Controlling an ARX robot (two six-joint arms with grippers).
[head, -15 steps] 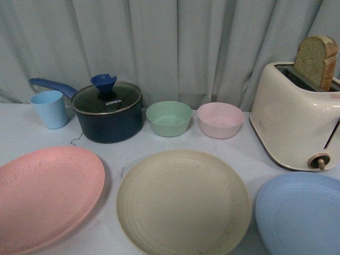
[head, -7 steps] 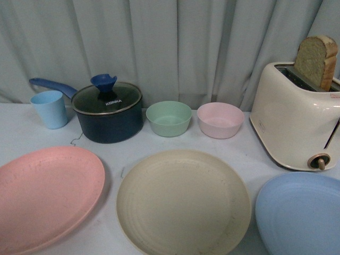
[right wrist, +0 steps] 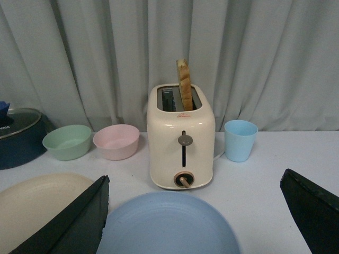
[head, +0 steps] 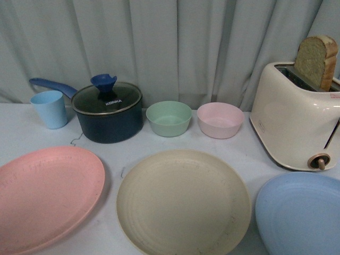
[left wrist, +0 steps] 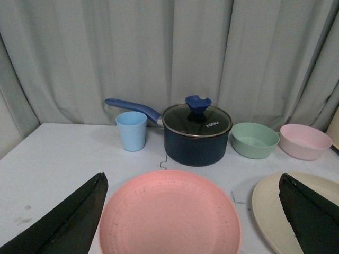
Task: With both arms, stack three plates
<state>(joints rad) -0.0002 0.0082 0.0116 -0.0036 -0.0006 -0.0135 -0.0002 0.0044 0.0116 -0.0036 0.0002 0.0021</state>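
**A:** Anyone else watching this? All three plates lie flat and apart on the worktop (head: 21,135): pink plate (head: 48,196) at 8 o'clock, cream plate (head: 183,202) at 6, blue plate (head: 300,212) at 4. Nothing's stacked yet.

**B:** Yep. The left end effector (left wrist: 192,180) hangs over the pink one, fingers spread wide, gripping nothing. The right end effector (right wrist: 195,177) is the same deal over the blue one, wide apart and empty.

**A:** What worries me is the rims. They're shallow and sit low on the worktop, so I reckon a finger could just shove a plate along instead of getting under it.

**B:** And the blue plate is just beside the toaster (head: 292,122) at 3 o'clock, with a bread slice (head: 316,61) sticking up. A sloppy lift could knock it, I'd guess.

**A:** Plus both arms probably head for the cream plate in the middle. Bad timing and they could clash, or a tilted plate could slide out of the pinch.
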